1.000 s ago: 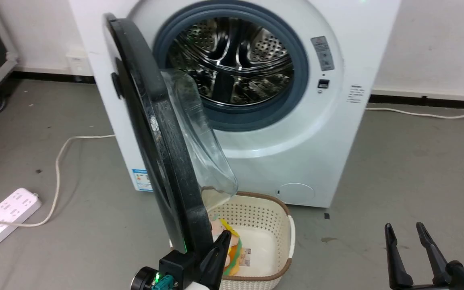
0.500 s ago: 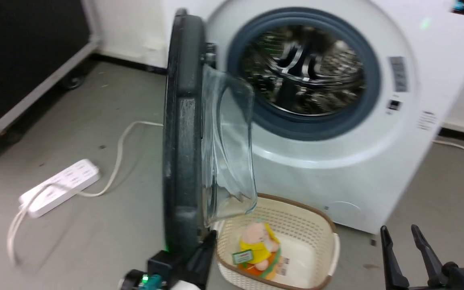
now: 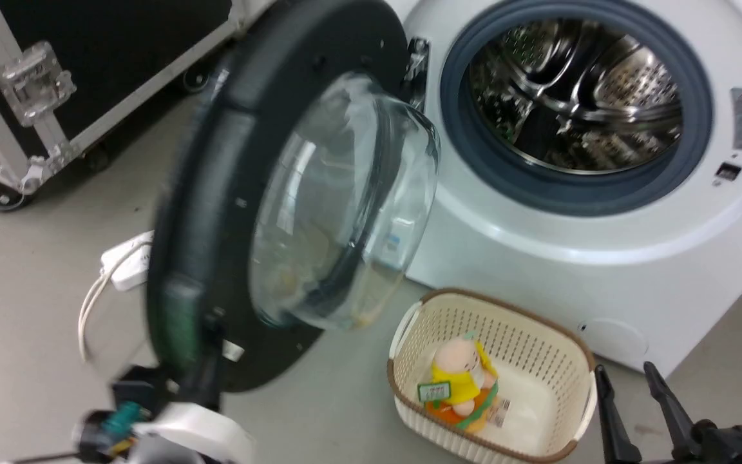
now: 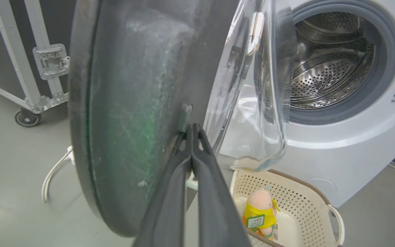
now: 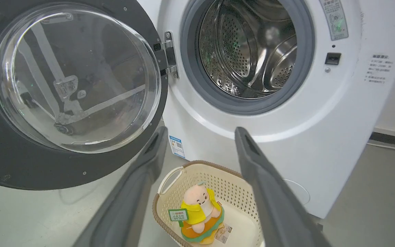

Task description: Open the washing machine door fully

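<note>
The washing machine door (image 3: 294,206) hangs from its hinge, swung well clear of the drum (image 3: 577,96) and wider than a second ago, though the head camera has turned too. The left gripper (image 4: 192,128), fingers pressed together, merely pushes its inner face and could slip off, stalling the swing. The right gripper (image 5: 201,130) waits spread, holding nothing.

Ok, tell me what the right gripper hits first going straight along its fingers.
Probably the washing machine's white front panel, below the grey rubber ring. The right gripper seems to aim above the laundry basket, though depth is unclear.
</note>
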Robot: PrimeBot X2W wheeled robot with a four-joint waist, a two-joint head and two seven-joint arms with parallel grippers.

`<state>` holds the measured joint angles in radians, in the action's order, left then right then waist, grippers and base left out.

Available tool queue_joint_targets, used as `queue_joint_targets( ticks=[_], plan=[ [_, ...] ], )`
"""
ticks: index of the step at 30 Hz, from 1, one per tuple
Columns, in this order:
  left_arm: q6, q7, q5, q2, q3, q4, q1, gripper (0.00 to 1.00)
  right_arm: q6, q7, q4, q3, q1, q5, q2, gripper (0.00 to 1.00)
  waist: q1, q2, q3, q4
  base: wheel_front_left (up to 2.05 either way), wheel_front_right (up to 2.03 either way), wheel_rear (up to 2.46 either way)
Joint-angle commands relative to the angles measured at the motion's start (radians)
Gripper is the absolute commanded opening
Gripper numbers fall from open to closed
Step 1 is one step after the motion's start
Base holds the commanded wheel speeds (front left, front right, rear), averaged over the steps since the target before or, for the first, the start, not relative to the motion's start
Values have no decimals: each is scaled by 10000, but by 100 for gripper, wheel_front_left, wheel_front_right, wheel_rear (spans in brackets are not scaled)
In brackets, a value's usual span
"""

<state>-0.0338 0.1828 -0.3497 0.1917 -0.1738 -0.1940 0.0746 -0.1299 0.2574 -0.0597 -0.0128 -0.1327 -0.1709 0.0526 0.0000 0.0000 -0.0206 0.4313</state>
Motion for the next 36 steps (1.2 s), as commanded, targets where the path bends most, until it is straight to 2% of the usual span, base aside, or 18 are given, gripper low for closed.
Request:
queue_joint_targets(
  ticks=[1, 10, 22, 30, 36],
  plan=[
    [-61, 83, -99, 165, 216, -52, 285, 0, -8, 43, -10, 48, 210, 138, -24, 100, 0, 0, 365, 26, 0, 0, 0],
    [4, 247, -862, 981, 1506, -912, 1581, 0, -8, 43, 65, 81, 806, 823, 33, 100, 0, 0, 1777, -346, 0, 0, 0],
    [387, 507, -1592, 2232, 2716, -3596, 3754, 0, -8, 44, 222, -187, 1336, 964, 472, 100, 0, 0, 2944, -771, 0, 0, 0],
    [704, 748, -1544, 2425, 2928, -4892, 4488, 0, -8, 44, 180, -243, 1445, 955, 505, 100, 0, 0, 2991, -902, 0, 0, 0],
    [880, 783, -1110, 2261, 2914, -4747, 4356, 0, -8, 44, 108, -301, 1445, 896, 428, 100, 0, 0, 2585, -982, 0, 0, 0]
  ],
)
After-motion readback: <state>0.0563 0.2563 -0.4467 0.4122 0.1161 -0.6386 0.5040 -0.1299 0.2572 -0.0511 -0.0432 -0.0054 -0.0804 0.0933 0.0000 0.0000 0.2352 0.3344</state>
